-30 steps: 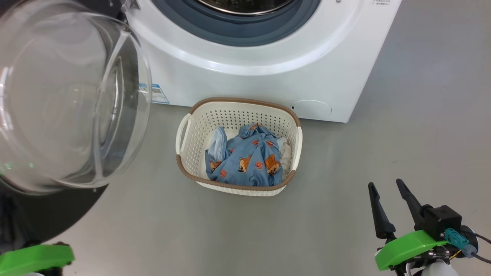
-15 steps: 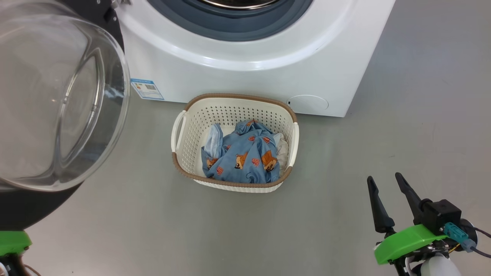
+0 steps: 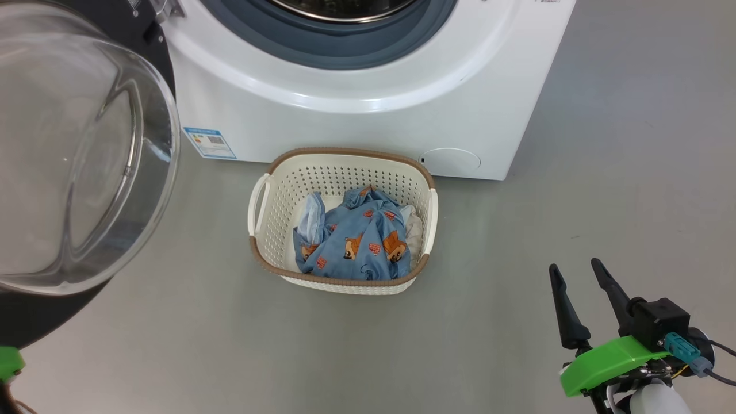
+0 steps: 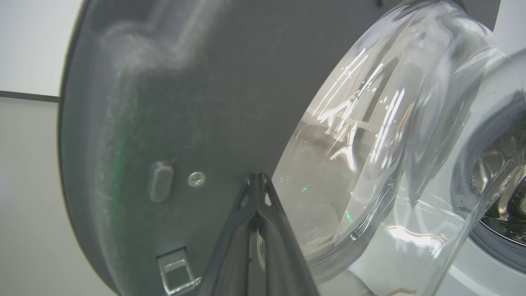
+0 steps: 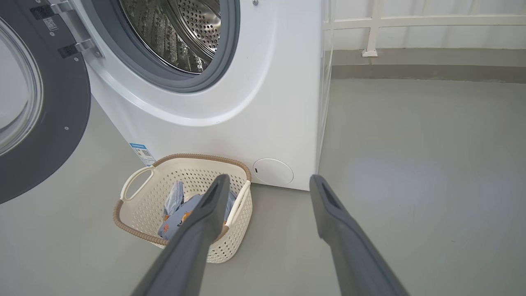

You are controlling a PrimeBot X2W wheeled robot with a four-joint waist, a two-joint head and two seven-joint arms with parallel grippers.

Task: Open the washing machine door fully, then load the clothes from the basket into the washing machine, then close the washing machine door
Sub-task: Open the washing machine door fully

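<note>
Head view: one basket point(image 3: 270, 241), perhaps two garments point(image 3: 356, 247), one open door point(image 3: 75, 161)

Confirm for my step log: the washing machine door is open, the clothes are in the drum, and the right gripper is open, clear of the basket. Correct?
Not the clothes: they lie in the basket, not in the drum, as the head view shows. The washing machine door is open and the right gripper is open, clear of the basket.

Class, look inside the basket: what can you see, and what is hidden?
Inside the basket lie crumpled blue clothes printed with bears, with white cloth at their right. Anything beneath them is covered.
</note>
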